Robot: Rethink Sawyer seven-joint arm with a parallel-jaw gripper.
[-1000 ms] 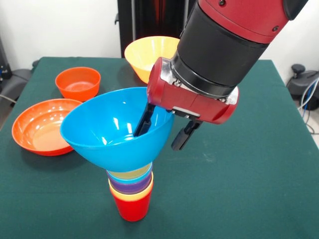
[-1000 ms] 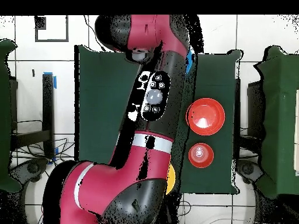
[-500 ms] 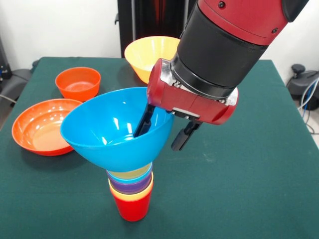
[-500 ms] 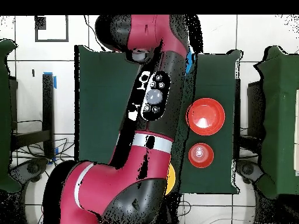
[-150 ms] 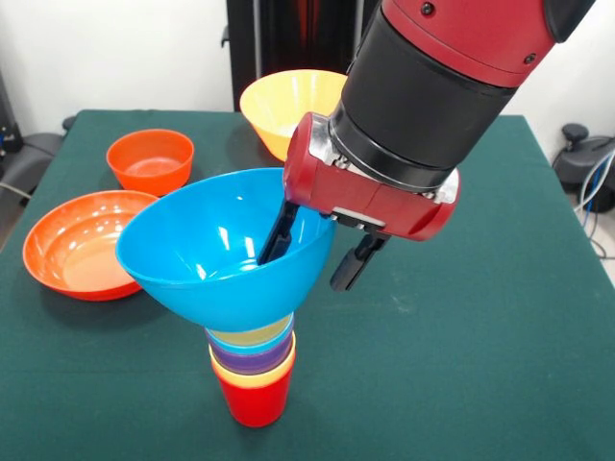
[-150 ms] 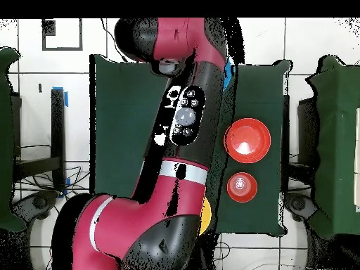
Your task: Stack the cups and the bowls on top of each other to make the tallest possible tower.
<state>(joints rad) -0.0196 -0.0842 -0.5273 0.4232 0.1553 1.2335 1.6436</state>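
Front view, taken from the left: the wide shallow orange bowl (image 5: 82, 243) lies on the green tabletop (image 5: 461, 317), with the small orange bowl (image 5: 150, 160) just behind it. Both are upright and free. Next comes the tower (image 5: 252, 360), a red cup at the base with purple, blue and pale yellow cups nested on it, and the large blue bowl (image 5: 216, 245) perched on top, tilted down to the left. The gripper (image 5: 317, 252) straddles the blue bowl's right rim. Its jaws are spread, one finger inside the bowl and one outside, and they seem not to be pinching the wall, though the angle leaves some doubt about contact. Behind the arm the large yellow-orange bowl (image 5: 288, 108) stands at the far edge of the tabletop.

Overhead view: the arm covers the tower, and only the two orange bowls show clearly, to the right of it.

These pieces look like thin, glossy plastic, so I judge them light, fairly stiff and slippery. A bowl is best taken by its rim wall, one finger inside and one outside. The blue bowl is much wider than the cups under it and sits tilted, so the tower is likely top-heavy and a sideways nudge could tip it.
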